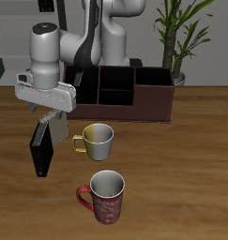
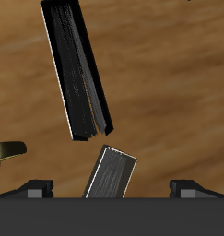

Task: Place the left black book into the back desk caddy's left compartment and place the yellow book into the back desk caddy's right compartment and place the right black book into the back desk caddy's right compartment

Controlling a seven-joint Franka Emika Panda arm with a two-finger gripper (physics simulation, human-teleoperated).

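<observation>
A black book (image 1: pixel 40 150) stands upright on the table, in front of my gripper (image 1: pixel 48 122). The wrist view shows a long black book (image 2: pixel 81 74) with its grey page edges showing. The yellow book with a pale rim (image 2: pixel 112 173) shows between the fingertips (image 2: pixel 35 189). I cannot tell which black book is the left one and which the right. My gripper (image 2: pixel 113 189) is open, its fingers wide apart and touching nothing. The back desk caddy (image 1: pixel 148 105), dark red-brown with several compartments, stands farther back by the robot's base. The yellow book is behind the black book, under my gripper.
A pale mug with a golden handle (image 1: pixel 97 141) stands beside the black book, its handle (image 2: pixel 7 149) showing in the wrist view. A red mug (image 1: pixel 106 197) sits nearer the table's front edge. A potted plant (image 1: pixel 176 37) rises behind the caddy.
</observation>
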